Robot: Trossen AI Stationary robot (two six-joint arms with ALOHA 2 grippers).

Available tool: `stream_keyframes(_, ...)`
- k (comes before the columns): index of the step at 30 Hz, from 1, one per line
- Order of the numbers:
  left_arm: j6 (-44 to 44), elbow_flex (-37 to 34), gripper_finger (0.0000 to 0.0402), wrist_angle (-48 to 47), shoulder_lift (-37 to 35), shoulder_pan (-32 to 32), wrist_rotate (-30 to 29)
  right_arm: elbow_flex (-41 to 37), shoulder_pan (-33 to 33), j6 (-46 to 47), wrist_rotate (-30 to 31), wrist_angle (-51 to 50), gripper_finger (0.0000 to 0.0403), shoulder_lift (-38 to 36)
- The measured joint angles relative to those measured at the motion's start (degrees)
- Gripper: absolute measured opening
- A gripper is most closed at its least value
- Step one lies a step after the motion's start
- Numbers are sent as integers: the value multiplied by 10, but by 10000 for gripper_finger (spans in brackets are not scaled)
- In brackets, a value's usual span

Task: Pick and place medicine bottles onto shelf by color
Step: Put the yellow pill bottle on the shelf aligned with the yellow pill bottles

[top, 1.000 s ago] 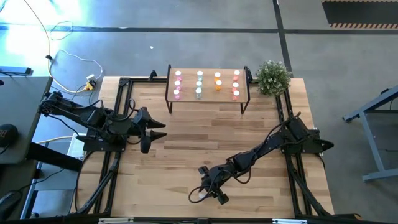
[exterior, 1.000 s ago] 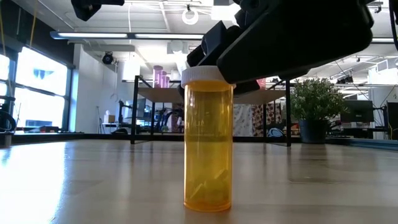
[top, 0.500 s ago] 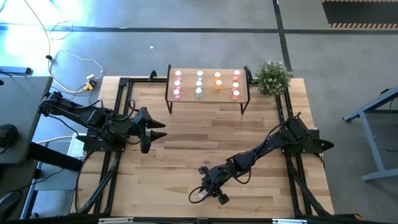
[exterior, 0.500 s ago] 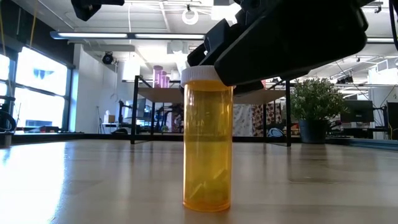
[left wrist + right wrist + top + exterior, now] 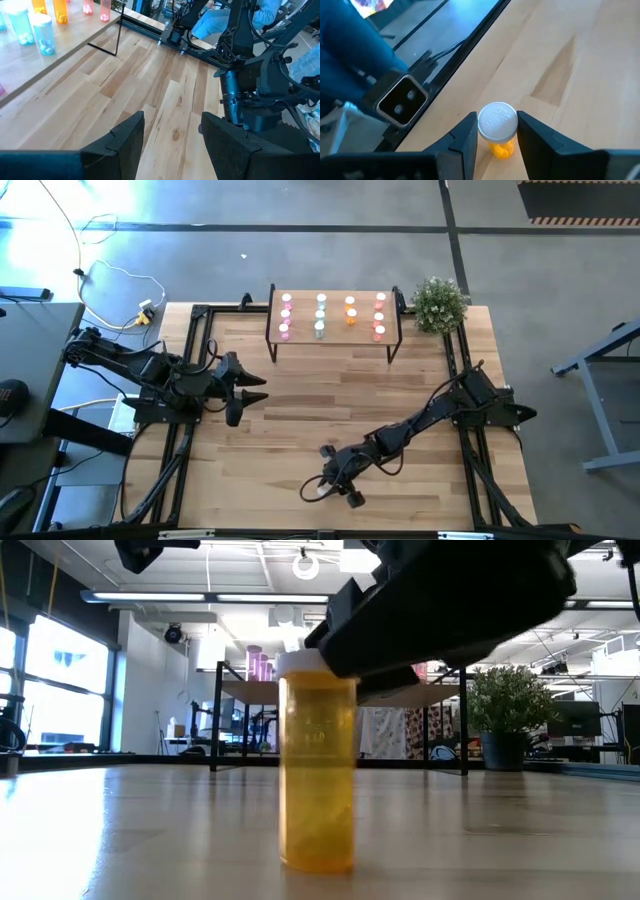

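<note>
The right end effector (image 5: pixel 327 490) is low over the near edge of the surface (image 5: pixel 330 405), close to the front rail. Its 2 fingers (image 5: pixel 465 137) stand on both sides of an orange bottle (image 5: pixel 318 780) with a white cap, right beside the cap. They touch it, so the bottle is gripped. The bottle stands up on the wood. In the high view it is only a small pale spot (image 5: pixel 320 491) under the arm.

The cap has raised writing on top, but it is too small to read.

The left end effector (image 5: pixel 248 395) hangs over the left side of the surface, well apart from the bottle. Its 2 fingers (image 5: pixel 125 137) are spread open with nothing between them.

The shelf (image 5: pixel 333 340) stands at the far edge of the surface. On it are 4 rows of little bottles — pink (image 5: pixel 285 315), pale green (image 5: pixel 320 316), orange (image 5: pixel 350 311) and red-pink (image 5: pixel 379 317). The orange row looks shorter than the others, with bare board at its near end.

Between the shelf and the 2 arms lies a wide stretch of bare wood. A small green plant (image 5: pixel 439 303) sits at the far right corner, just beside the shelf.

Beyond the front rail a small camera box (image 5: pixel 401 98) sits close to the bottle, and a blue sleeve (image 5: pixel 350 42) shows past it.
</note>
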Motion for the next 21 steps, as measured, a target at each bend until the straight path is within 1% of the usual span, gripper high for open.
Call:
stream_keyframes(5, 20, 0, 186, 0, 0, 4, 0, 0, 0, 18, 41, 32, 112, -3)
stream_keyframes(12, 69, 0, 186, 1, -13, 35, 2, 0, -8, 52, 125, 26, 112, -30)
stream_keyframes(18, 109, 0, 186, 5, -35, 68, 2, 0, -21, 115, 212, 26, 112, -47)
stream_keyframes(21, 120, 0, 186, 5, -47, 80, 2, 0, -24, 146, 265, 24, 112, -58)
